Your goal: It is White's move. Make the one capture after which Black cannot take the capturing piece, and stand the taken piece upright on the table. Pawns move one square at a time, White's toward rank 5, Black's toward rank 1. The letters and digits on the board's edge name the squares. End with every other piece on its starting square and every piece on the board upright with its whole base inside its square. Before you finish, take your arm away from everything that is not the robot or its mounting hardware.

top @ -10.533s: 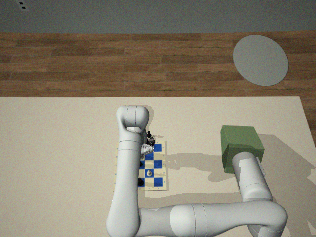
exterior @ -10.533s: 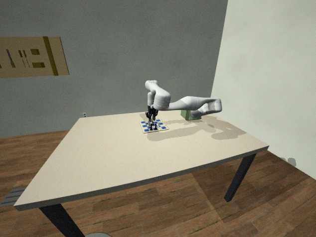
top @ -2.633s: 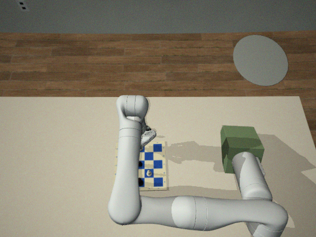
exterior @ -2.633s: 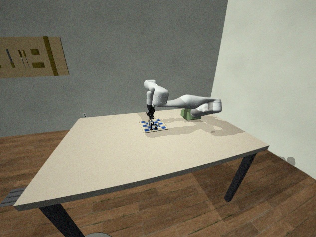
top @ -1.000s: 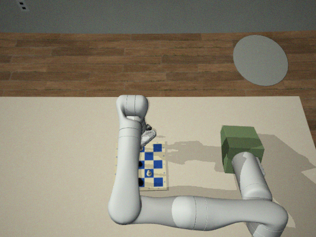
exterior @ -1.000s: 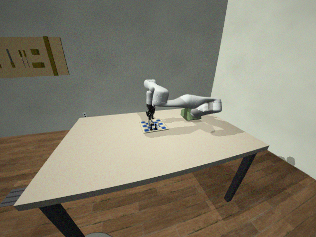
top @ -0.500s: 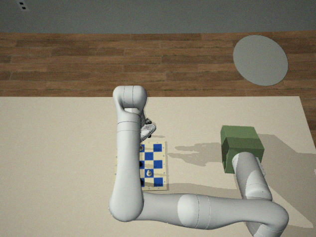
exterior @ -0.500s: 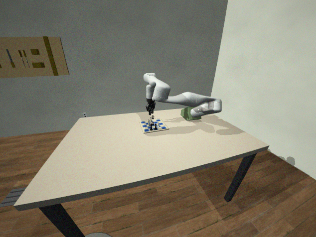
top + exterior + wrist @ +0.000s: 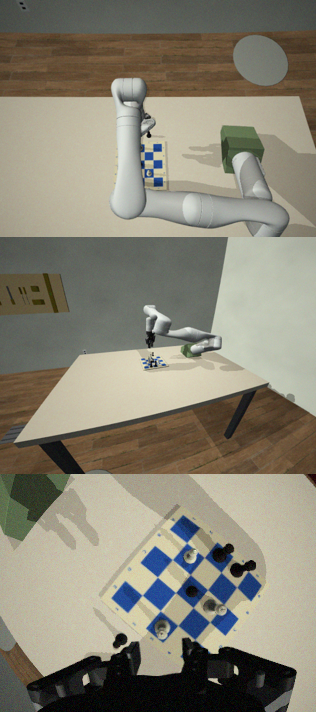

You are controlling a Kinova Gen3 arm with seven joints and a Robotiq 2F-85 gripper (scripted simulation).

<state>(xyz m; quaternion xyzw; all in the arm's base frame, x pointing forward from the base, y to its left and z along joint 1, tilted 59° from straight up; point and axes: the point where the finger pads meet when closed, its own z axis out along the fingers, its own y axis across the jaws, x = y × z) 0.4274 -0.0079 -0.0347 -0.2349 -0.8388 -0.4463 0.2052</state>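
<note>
While the hand hung open, holding nothing, a black pawn stood on the beige table. Wooden floor lay beneath grey walls.

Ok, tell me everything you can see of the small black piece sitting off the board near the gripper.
The small black piece is a dark, round-headed pawn-like piece with a narrow neck and wider base. It stands on the beige table just outside the board's edge, apparently upright, casting a short shadow. The gripper hovers beside it, fingers apart and not clearly touching it. Its material looks smooth and glossy.
</note>
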